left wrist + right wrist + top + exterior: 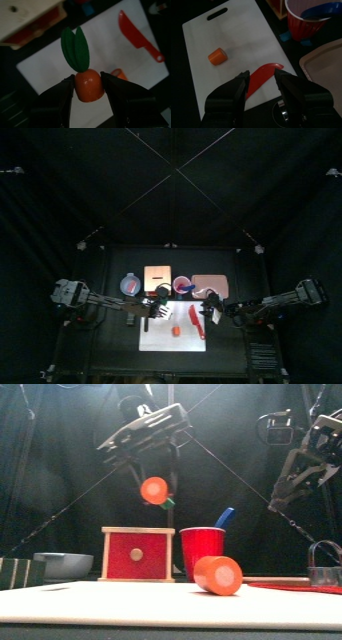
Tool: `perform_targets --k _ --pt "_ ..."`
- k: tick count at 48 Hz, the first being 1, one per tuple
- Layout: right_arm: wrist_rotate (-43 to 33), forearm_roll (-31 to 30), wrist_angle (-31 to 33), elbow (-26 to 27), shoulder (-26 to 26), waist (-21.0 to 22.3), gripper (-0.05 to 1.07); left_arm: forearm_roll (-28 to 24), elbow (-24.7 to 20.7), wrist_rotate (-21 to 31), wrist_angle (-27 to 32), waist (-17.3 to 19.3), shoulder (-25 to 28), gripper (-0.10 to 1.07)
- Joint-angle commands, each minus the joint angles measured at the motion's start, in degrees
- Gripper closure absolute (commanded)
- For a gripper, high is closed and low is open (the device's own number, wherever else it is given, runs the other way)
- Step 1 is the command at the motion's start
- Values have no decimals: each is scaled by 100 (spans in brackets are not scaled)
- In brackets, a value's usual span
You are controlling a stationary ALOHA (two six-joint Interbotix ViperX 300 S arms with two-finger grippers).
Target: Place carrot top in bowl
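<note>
- Your left gripper (87, 86) is clamped on the carrot top (85, 70), jaws pressed to the orange stub on both sides, green leaves pointing away from the wrist.
- In the front view the piece hangs in the air well above the white cutting board (120, 599), so by my reading the pick-up is done and the carry and release are left.
- The blue-grey bowl (130, 283) sits on the table behind the board, towards the left arm's side; something red shows inside it, and the carrot top is not yet over it.
- The red cup (205, 552) holds a blue thing that sticks out above its rim.
- The other carrot piece (216, 56) lies on the board, near the red knife (263, 77).
- Your right gripper (262, 80) hovers over that knife with jaws apart, holding nothing.
</note>
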State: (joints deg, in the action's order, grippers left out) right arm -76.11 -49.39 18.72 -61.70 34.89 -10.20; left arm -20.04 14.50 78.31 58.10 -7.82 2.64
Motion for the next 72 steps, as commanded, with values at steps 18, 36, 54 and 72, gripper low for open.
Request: perform_targets --k 18,36,54,72 --pt "-18 149 -18 185 44 0 22 -396 2224 18 70 940 -1986 29" --pt "-18 352 -9 308 44 18 22 -958 3911 -352 -1169 2531 -2795 29" --pt "-18 554 -9 387 44 26 22 -1354 4210 -879 -2153 2979 -2382 27" --pt "-18 782 -35 378 44 0 22 -1582 4166 -835 -2153 3041 -2127 -1"
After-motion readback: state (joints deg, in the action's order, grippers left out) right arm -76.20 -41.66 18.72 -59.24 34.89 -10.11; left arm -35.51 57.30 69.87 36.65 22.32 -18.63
